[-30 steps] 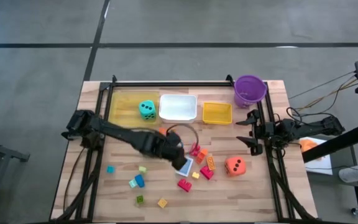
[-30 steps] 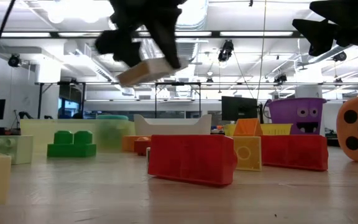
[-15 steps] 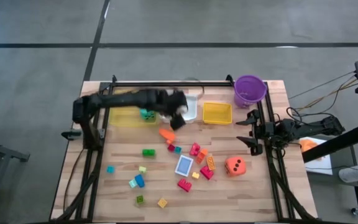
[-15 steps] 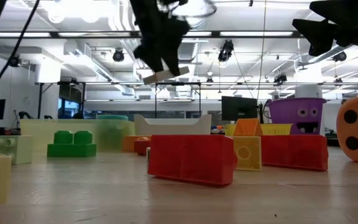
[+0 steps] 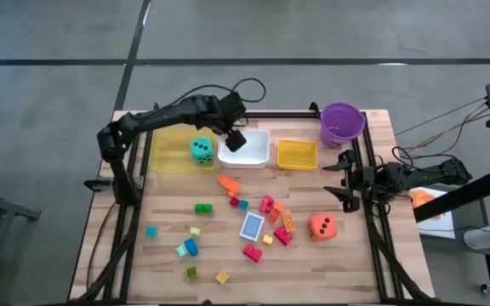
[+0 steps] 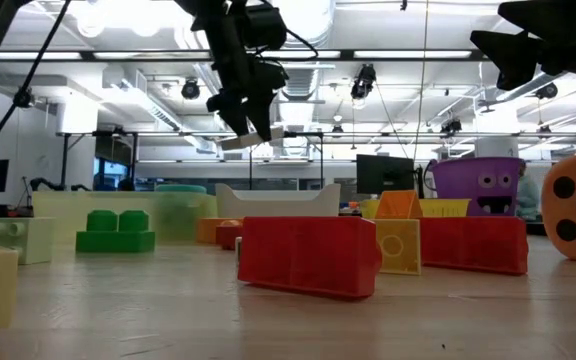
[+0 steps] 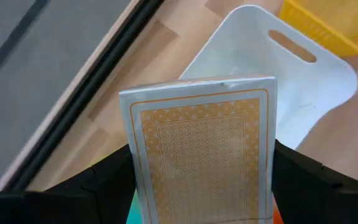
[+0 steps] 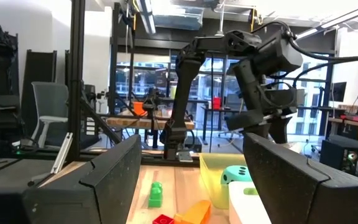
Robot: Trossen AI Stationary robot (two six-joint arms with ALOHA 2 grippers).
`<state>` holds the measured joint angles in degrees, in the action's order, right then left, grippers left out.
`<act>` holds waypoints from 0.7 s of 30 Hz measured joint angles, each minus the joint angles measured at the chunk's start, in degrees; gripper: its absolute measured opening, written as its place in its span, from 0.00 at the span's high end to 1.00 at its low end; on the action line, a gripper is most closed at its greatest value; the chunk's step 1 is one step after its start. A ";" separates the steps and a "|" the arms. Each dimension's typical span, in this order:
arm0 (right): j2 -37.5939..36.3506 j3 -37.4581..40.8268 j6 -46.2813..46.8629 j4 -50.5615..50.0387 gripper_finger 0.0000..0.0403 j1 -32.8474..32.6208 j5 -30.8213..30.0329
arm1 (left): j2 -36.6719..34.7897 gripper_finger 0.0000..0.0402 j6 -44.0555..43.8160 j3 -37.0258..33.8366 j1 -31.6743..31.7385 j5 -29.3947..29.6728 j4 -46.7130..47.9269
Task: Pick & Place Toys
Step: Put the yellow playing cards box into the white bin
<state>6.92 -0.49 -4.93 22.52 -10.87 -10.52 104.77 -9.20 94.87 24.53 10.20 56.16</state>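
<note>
My left gripper (image 5: 235,138) hangs above the left part of the white tray (image 5: 253,153), shut on an orange-backed card pack (image 7: 204,155); the low view shows the pack (image 6: 253,138) high over the table. Other toys lie on the table: a teal die (image 5: 201,150) in the clear yellow tray (image 5: 167,151), an orange die (image 5: 321,226), a blue card (image 5: 252,226) and several small blocks (image 5: 272,212). My right gripper (image 5: 342,178) rests open at the table's right side, touching nothing. My left gripper pinches the card pack by its two long edges (image 7: 135,186) between its two fingers. The fingers (image 7: 98,186) slant down from above and lie along the pack, whose far end sticks out past them. It is lifted clear over the tray, tilted.
A small yellow tray (image 5: 297,154) stands right of the white one, and a purple bucket (image 5: 342,123) is at the far right corner. Dark rails (image 5: 228,115) frame the table's far, left and right sides. Red blocks (image 6: 308,255) fill the low view's foreground.
My left gripper has swung from the table's middle toward the far edge and risen a little, rolling its wrist, and now hangs over the white tray. The orange card pack has travelled with it, clear of the table the whole way.
</note>
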 joint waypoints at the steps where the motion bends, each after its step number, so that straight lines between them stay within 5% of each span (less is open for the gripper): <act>1: 0.00 -0.01 0.03 0.00 0.31 0.00 0.00 | 0.00 0.27 -1.46 0.00 -0.02 -0.44 -0.03; 21: 0.02 -0.02 0.19 0.00 0.31 0.01 -0.03 | 7.18 0.27 6.87 4.15 -1.78 -4.27 0.36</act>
<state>6.94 -0.51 -4.74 22.52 -10.87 -10.55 111.95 -2.32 99.02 22.75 5.92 56.53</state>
